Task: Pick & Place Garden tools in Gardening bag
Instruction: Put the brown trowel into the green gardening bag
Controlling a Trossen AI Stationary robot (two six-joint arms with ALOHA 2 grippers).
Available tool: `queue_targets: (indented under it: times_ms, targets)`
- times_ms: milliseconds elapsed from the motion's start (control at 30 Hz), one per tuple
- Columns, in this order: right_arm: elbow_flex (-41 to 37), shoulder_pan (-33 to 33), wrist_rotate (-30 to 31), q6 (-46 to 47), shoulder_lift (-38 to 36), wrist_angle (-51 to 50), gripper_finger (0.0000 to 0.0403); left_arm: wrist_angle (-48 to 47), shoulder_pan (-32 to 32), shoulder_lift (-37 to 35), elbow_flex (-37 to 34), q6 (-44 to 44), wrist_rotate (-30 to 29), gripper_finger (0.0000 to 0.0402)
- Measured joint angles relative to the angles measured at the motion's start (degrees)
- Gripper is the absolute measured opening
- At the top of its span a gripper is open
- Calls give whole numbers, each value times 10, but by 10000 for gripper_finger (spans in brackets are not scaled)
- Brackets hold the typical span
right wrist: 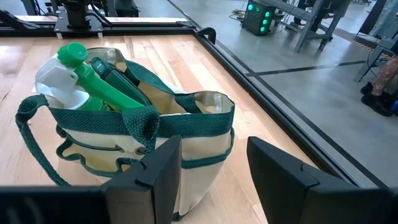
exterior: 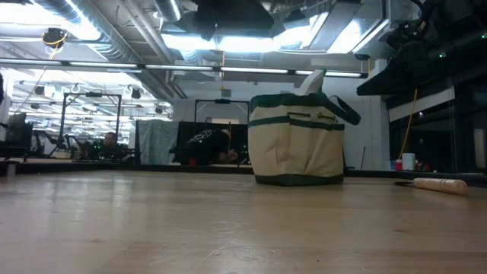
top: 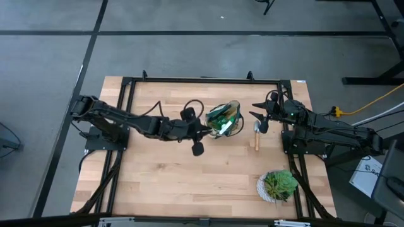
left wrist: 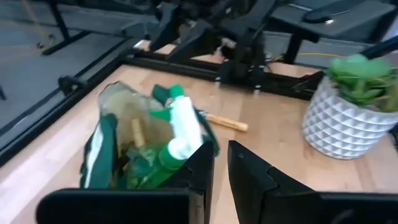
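The beige gardening bag [top: 224, 118] [exterior: 297, 148] with green trim stands upright on its base mid-table. A green spray bottle [left wrist: 180, 124] [right wrist: 93, 81] sticks out of its top, and a wooden handle [left wrist: 137, 132] stands inside it. Another wooden-handled tool [top: 256, 137] [left wrist: 227, 122] lies flat on the table to the right of the bag. My left gripper [top: 210, 131] [left wrist: 221, 180] hovers at the bag's left side, shut to a narrow slit with nothing between its fingers. My right gripper [top: 260, 120] [right wrist: 214, 174] waits open to the right of the bag, facing it.
A leafy plant in a white pot [top: 278, 186] [left wrist: 348, 118] stands near the table's front right corner. A black frame [top: 202, 80] runs round the table. Bare wood lies in front of the bag and to its left.
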Motion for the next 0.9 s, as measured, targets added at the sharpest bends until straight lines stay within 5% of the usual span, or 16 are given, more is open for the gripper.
queue_targets:
  times_ms: [900]
  targets:
    - [0,0,0,0,0,0,186,-23,45,0,0,39,-42,31]
